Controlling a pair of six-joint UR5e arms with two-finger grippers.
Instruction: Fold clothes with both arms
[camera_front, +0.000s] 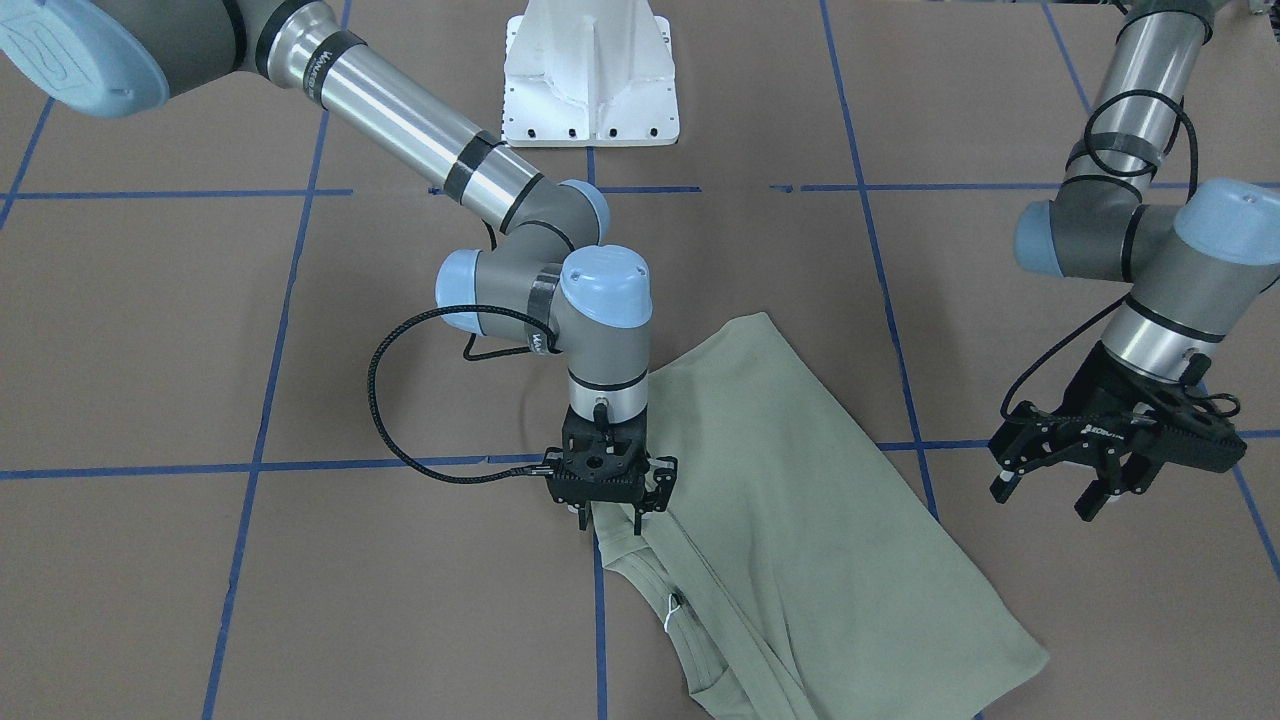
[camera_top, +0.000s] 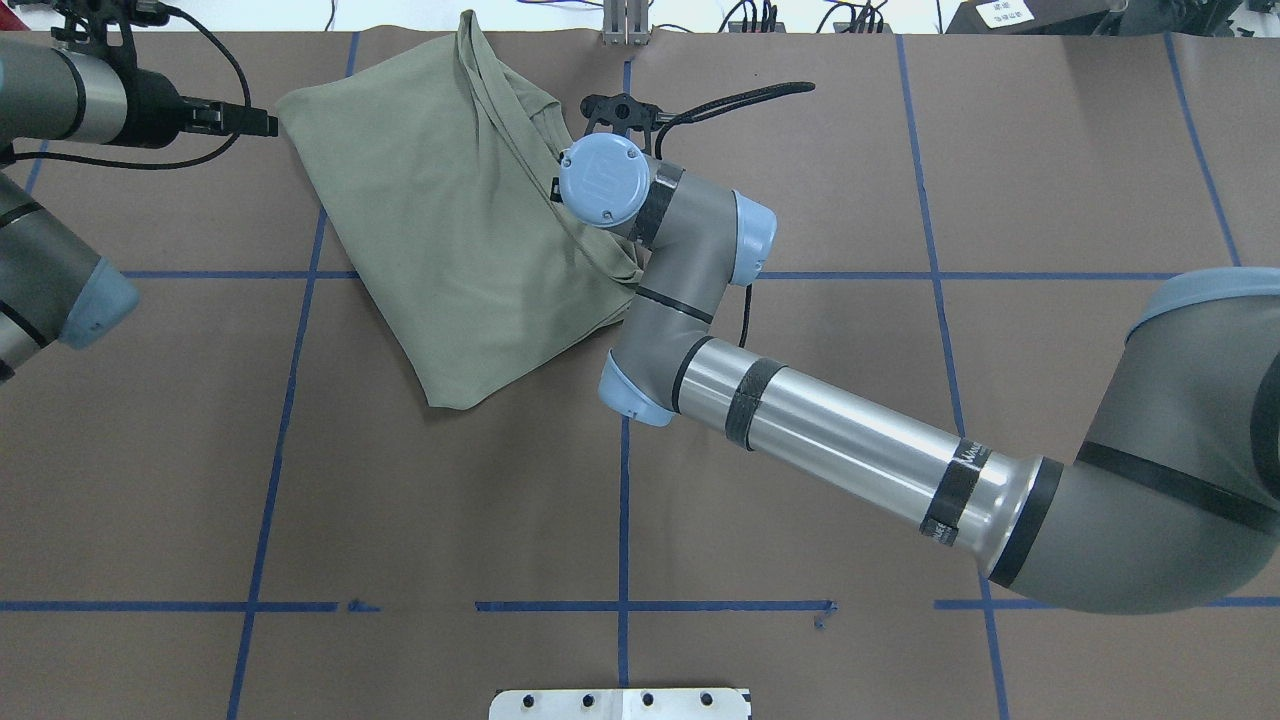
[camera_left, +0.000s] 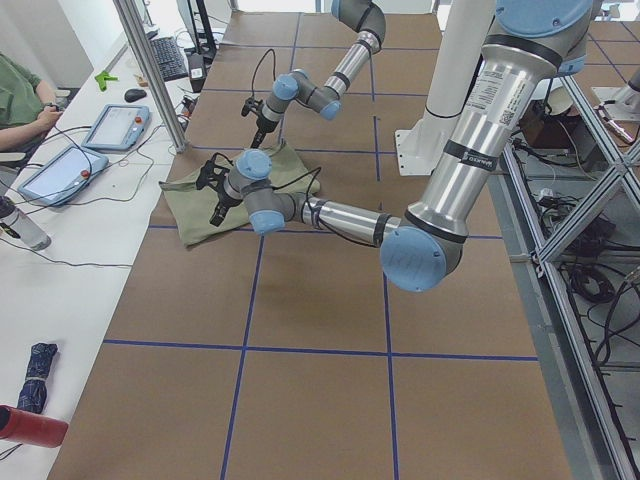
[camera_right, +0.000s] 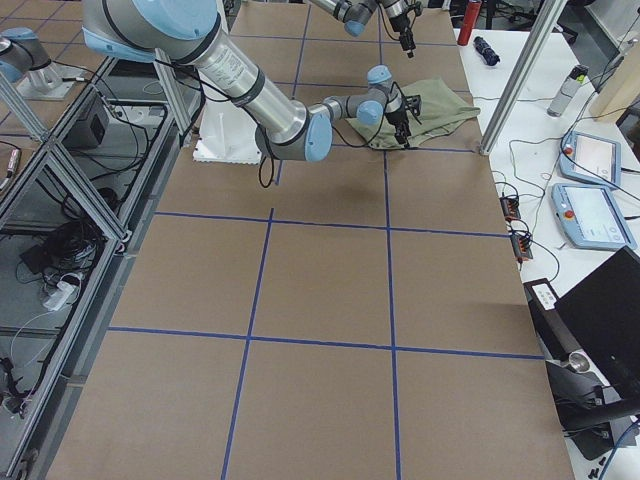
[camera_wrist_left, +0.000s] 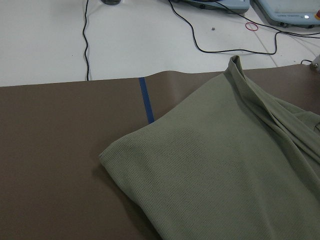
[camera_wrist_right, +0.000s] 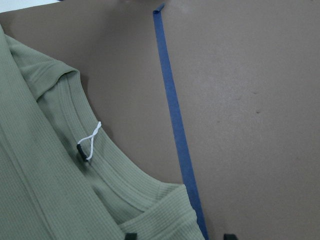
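Observation:
The sage-green shirt (camera_front: 800, 500) lies folded over at the table's far side (camera_top: 450, 220), its ribbed neck and white label loop (camera_wrist_right: 91, 141) towards the centre line. My right gripper (camera_front: 612, 518) points down at the neck-side edge. Its jaws are open, one fingertip (camera_wrist_right: 131, 235) on the cloth and the other on the bare table. My left gripper (camera_front: 1050, 492) hangs open above the table, off the shirt's other side and apart from it. The left wrist view shows the folded corner (camera_wrist_left: 225, 175) but no fingers.
The white pedestal base (camera_front: 590, 80) stands at the robot's side of the table. Blue tape lines (camera_wrist_right: 175, 130) cross the brown surface. Beyond the far edge a white desk carries tablets (camera_left: 115, 125), cables and a bottle (camera_left: 20, 225). A person (camera_left: 15, 100) sits there.

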